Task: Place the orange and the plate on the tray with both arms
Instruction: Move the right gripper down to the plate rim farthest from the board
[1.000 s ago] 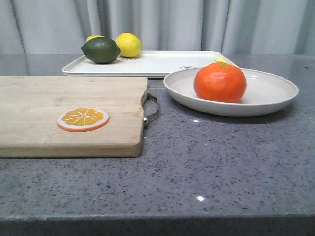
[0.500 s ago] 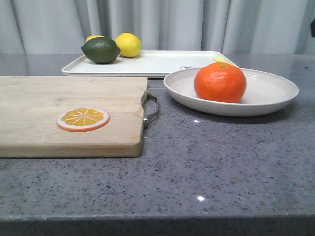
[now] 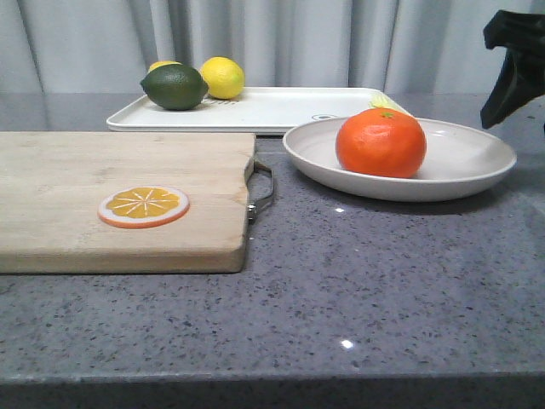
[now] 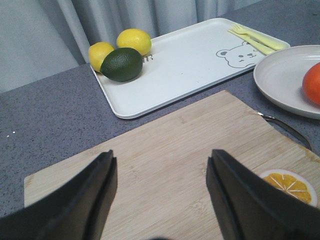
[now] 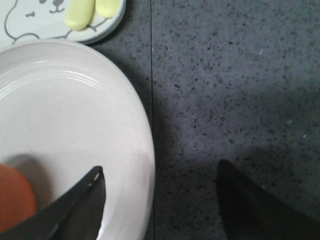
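The orange sits in the off-white plate on the grey table, just in front of the white tray. My right gripper hangs above the plate's right rim. In the right wrist view it is open, with one finger over the plate and the other over the table, astride the rim; the orange shows at the edge. My left gripper is open and empty above the cutting board, out of the front view. The left wrist view also shows the tray, plate and orange.
A dark green lime and two lemons lie on the tray's far left end. Yellow cutlery lies at the tray's right end. A wooden cutting board with an orange slice disc fills the left.
My right gripper has come into the front view from the top right and moved down toward the plate's right rim. The orange, plate and tray have not moved.
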Motion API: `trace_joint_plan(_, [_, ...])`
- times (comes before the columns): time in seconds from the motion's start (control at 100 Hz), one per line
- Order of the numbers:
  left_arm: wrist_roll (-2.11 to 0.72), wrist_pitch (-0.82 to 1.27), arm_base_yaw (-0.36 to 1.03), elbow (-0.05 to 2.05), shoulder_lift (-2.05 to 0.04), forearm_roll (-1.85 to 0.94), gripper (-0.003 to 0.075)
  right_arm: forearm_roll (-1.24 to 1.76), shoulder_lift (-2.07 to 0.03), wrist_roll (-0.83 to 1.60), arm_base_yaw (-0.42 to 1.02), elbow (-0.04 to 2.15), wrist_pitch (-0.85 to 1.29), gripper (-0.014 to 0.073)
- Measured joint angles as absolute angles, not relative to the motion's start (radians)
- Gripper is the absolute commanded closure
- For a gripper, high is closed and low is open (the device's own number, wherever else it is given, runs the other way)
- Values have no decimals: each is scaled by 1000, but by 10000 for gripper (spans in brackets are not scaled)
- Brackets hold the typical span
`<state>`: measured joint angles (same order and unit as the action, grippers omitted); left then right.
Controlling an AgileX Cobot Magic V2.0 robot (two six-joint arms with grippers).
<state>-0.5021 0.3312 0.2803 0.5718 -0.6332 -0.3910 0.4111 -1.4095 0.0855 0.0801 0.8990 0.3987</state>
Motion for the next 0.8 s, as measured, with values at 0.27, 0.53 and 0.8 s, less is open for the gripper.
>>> trace_joint_plan(0.27, [-502,331,280,572,-633,-391,334,423,-1469,85,162,899,395,107])
trace_joint_plan(0.53, [-502,331,280,572,-633,-391,335,423,-1502,90,169,911,364,109])
trace_joint_plan(0.8, [-502,331,280,572,-633,-391,334,425,-1506,92,169,911,366,368])
